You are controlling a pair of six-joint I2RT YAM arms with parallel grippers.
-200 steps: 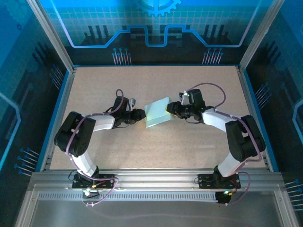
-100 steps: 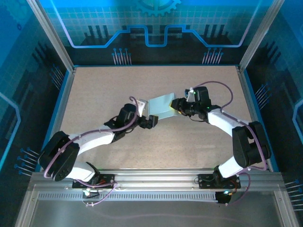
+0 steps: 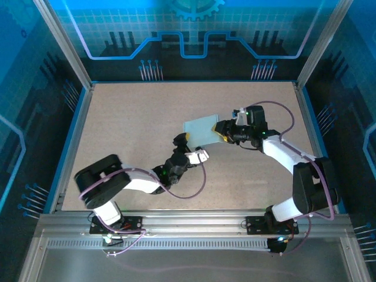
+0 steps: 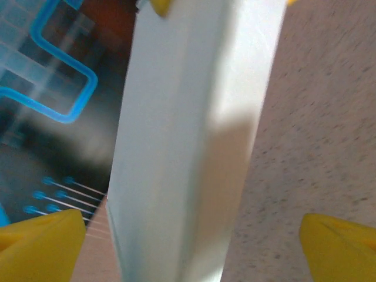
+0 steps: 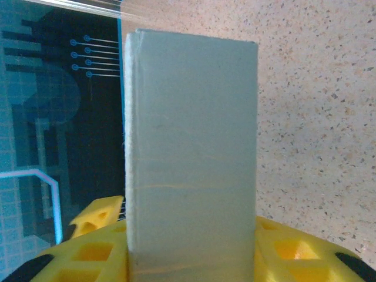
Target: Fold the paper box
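Note:
The paper box (image 3: 201,129), a pale mint flat rectangular box, is held above the middle of the table. My right gripper (image 3: 224,133) is shut on its right end. In the right wrist view the box (image 5: 191,153) stands upright between the yellow fingers (image 5: 94,247), clamped on both sides by the right gripper (image 5: 191,258). My left gripper (image 3: 192,147) sits just in front of the box's near left corner, open. In the left wrist view the box (image 4: 188,147) rises between the wide-apart yellow fingertips (image 4: 41,247), touching neither; the left gripper (image 4: 191,249) holds nothing.
The speckled tan table (image 3: 129,117) is bordered by blue rails (image 3: 73,141) and metal posts. Blue patterned walls stand behind and to the sides. The left arm's elbow (image 3: 100,176) lies low over the near left of the table.
The left gripper has opened and swung from the box's left side round to its near edge. The right gripper has carried the box slightly right and farther back.

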